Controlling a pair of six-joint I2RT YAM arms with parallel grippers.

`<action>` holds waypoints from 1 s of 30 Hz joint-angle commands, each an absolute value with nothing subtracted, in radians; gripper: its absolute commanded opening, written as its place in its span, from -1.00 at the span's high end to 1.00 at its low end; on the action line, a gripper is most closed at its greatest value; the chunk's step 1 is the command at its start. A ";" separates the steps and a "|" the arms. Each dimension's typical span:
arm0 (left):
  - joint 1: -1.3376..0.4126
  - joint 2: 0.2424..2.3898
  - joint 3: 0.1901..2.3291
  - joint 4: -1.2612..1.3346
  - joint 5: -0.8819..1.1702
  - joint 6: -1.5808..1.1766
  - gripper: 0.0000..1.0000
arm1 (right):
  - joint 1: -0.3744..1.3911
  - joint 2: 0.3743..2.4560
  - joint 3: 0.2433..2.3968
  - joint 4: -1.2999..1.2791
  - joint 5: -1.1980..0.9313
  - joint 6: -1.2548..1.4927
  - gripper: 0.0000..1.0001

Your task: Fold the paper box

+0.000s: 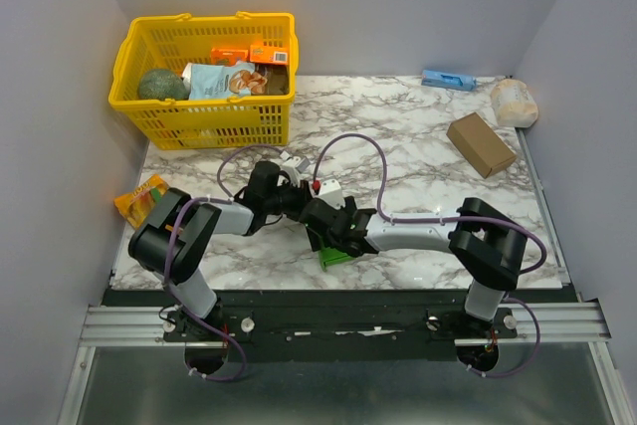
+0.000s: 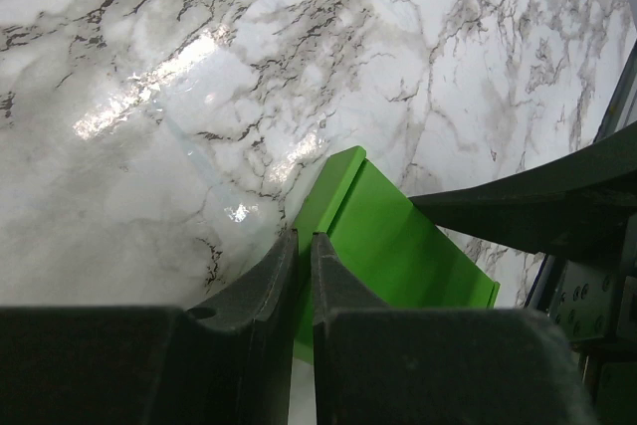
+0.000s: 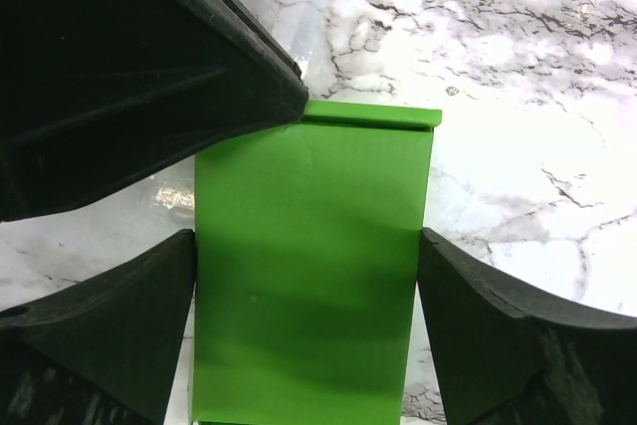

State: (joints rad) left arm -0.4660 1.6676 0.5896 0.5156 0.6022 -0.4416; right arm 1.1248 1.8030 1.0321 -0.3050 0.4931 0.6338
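So the paper box (image 3: 309, 276) is plain green, no writing. Right gripper (image 3: 309, 306) straddles it, jaws wide. Left gripper (image 2: 304, 246) is nearly closed at its edge; can't tell if it's pinching.

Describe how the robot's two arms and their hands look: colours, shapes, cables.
Both arms have black joint housings and light grey link sections. A purple cable loops along each arm. The left hand has matte black, curved fingers tapering to narrow tips. The right hand has thick black wedge-shaped fingers. Black bases bolt onto a silver rail.

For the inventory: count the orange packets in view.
3. Two orange packets lie side by side in the yellow basket, at its far side; one more sits at the table's left edge. Others may be buried in the basket.
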 commanded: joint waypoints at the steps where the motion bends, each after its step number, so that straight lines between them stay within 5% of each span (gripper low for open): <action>1: -0.439 1.612 0.578 0.492 0.574 -0.463 0.29 | 1.170 1.919 0.910 -0.515 0.203 0.646 0.11; 8: -0.414 1.511 0.617 0.434 0.523 -0.472 -0.53 | 1.170 1.832 0.914 -0.505 0.181 0.623 0.17; 19: -0.321 1.367 0.558 0.419 0.364 -0.558 -0.70 | 1.154 1.605 0.819 -0.419 0.043 0.551 0.18; 30: -0.295 0.956 0.529 0.145 0.376 -0.630 -0.73 | 0.888 1.339 0.594 -0.117 -0.472 0.442 0.21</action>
